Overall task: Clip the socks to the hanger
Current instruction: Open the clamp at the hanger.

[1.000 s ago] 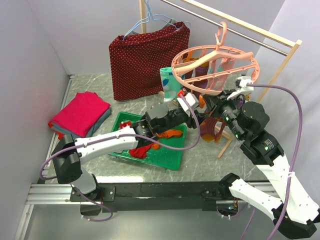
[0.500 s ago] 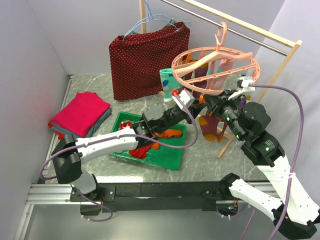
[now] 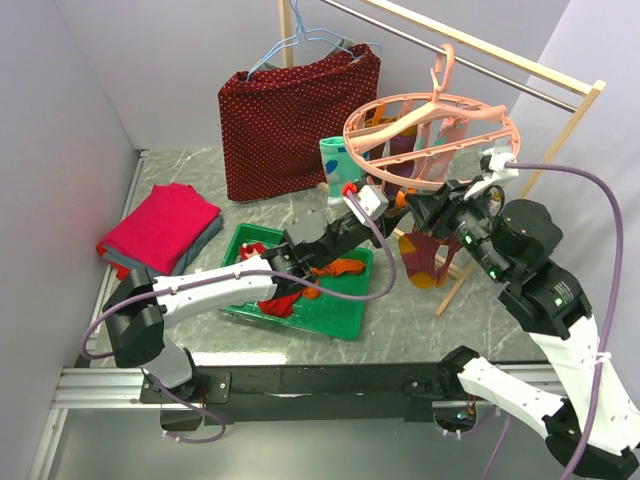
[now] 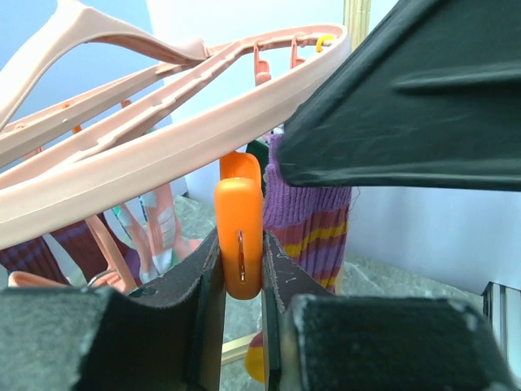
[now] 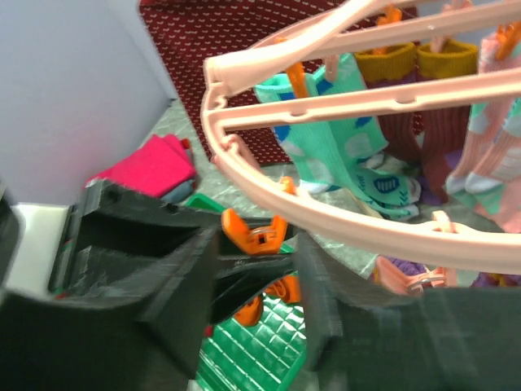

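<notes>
Left wrist view: my left claw (image 4: 240, 273) is closed on an orange peg (image 4: 240, 224) that dangles under the rim of the hanger (image 4: 155, 167), with one finger pressed against each side. Just behind the peg hangs the purple striped sock (image 4: 313, 220). The dark bulk of my right claw (image 3: 410, 202) fills the upper right there, hiding that stretch of rim and the sock's top edge. From the right wrist, the same peg sits in the gap between that claw's fingers (image 5: 163, 269), crowded by dark parts of my other arm. The right claw pinches nothing. A teal sock (image 5: 342, 134) hangs from the crossbars beyond. From above, the hanger's hook is over the wooden rack (image 3: 590, 88). More socks (image 3: 338, 268) lie in the green tray (image 3: 330, 325) on the counter (image 3: 190, 170). The folded pink stack (image 3: 165, 225) sits at left and the dark-red dotted cloth (image 3: 290, 120) hangs behind.
</notes>
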